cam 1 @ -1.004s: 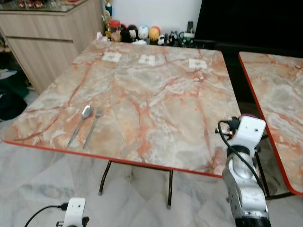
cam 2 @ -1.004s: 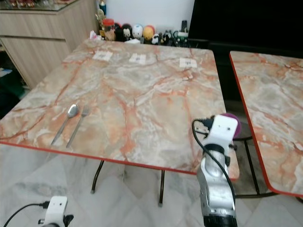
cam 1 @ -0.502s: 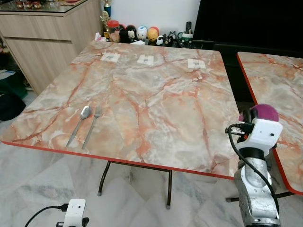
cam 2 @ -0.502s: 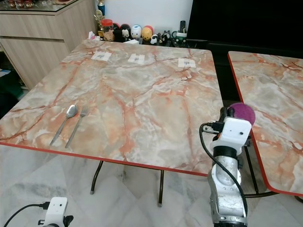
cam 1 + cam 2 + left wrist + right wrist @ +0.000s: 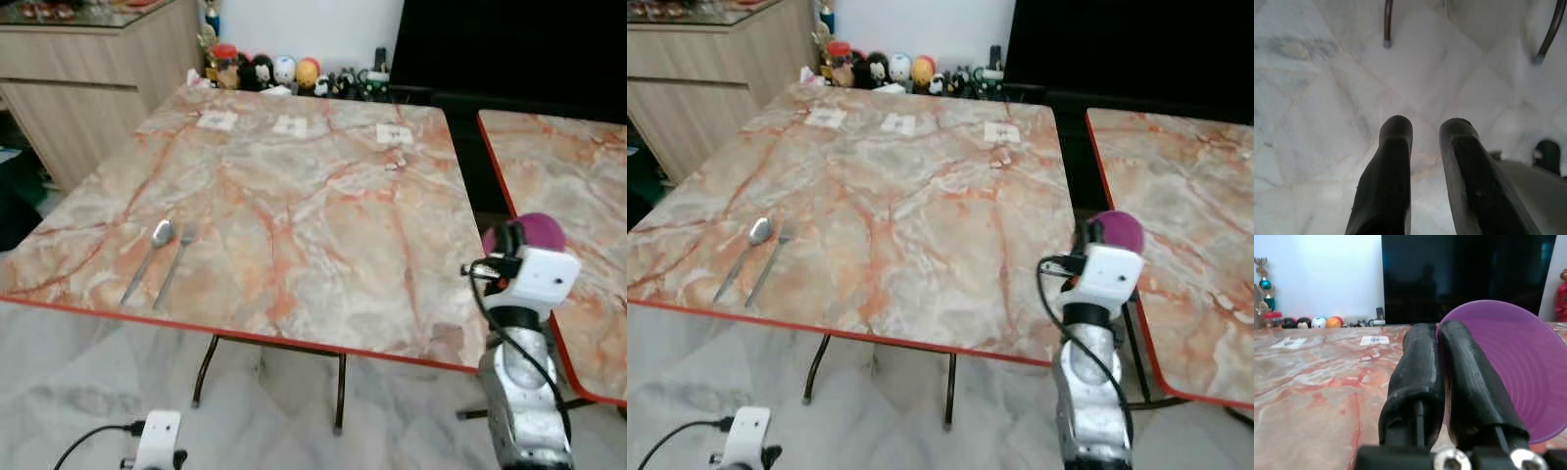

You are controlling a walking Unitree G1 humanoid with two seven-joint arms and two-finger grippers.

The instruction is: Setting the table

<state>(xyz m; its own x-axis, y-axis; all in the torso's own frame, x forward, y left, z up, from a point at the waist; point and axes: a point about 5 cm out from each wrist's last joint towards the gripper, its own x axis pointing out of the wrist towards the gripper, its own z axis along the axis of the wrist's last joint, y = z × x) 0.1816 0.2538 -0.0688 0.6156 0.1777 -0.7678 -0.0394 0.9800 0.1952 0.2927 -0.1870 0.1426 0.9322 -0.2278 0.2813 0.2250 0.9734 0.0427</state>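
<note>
My right gripper (image 5: 1439, 340) is shut on the rim of a purple bowl (image 5: 1508, 367), held just off the right edge of the marble table (image 5: 294, 196). From the head, the purple bowl (image 5: 524, 233) peeks out behind the white wrist. A spoon (image 5: 149, 257) and a fork (image 5: 173, 262) lie side by side near the table's front left corner. My left gripper (image 5: 1425, 137) hangs low over the floor, its fingers slightly parted with nothing between them.
A second marble table (image 5: 558, 206) stands to the right, with a narrow gap between the two. Small figurines (image 5: 284, 70) and paper cards (image 5: 289, 125) line the far edge. A wooden cabinet (image 5: 78, 88) stands at the back left. The table's metal legs (image 5: 338, 397) rest on a pale marble floor.
The right arm has risen, bringing the purple bowl up beside the table's right side. The camera has shifted slightly.
</note>
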